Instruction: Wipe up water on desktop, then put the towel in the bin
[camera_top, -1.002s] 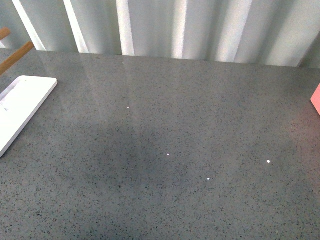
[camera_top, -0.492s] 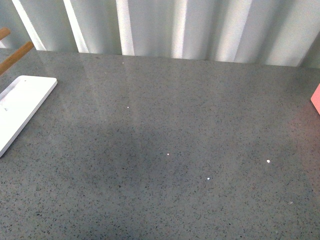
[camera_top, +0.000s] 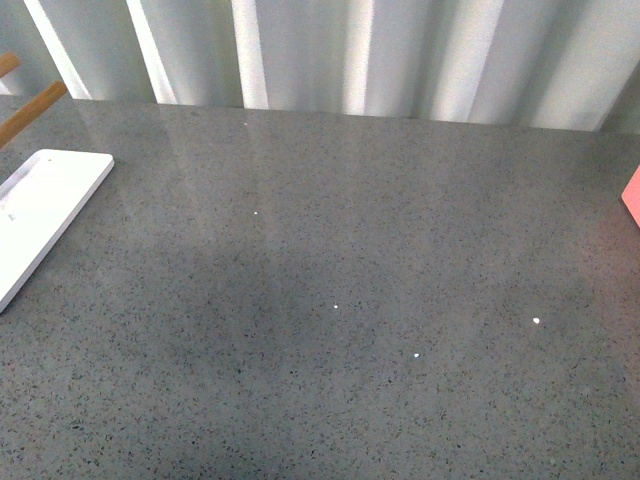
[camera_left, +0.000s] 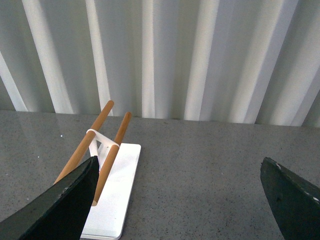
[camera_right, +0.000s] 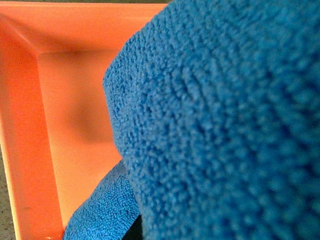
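The step in hand is being judged as the last one: the dropping of the towel (camera_right: 215, 115) into the bin (camera_right: 65, 100). In the right wrist view the blue pile is filling most of the picture and is hanging directly above the bin's orange floor. A lower fold is lying on or just over that floor close to the bin's wall; which of the two cannot be told. The right gripper's jaws are clamped on the towel. The left gripper (camera_left: 180, 161) is being held with its fingers spread wide and nothing between them. It is being kept over the desktop (camera_top: 380, 250), on the side far from the bin, facing the white board (camera_top: 50, 200) and its wooden rack (camera_left: 100, 135). In the front view only a corner of the bin is being shown and neither arm is being seen. The stretch of desktop beside the bin is looking dry apart from a few tiny bright specks (camera_top: 536, 321); whether these are water cannot be told. For a clean finish, the cloth is best being released only while all of it is hanging inside the bin's walls, so that no hem is being left draped over the bin's rim. Being limp and fluffy, it is likely to cling, so a full opening and a straight lift out of the bin are being called for.
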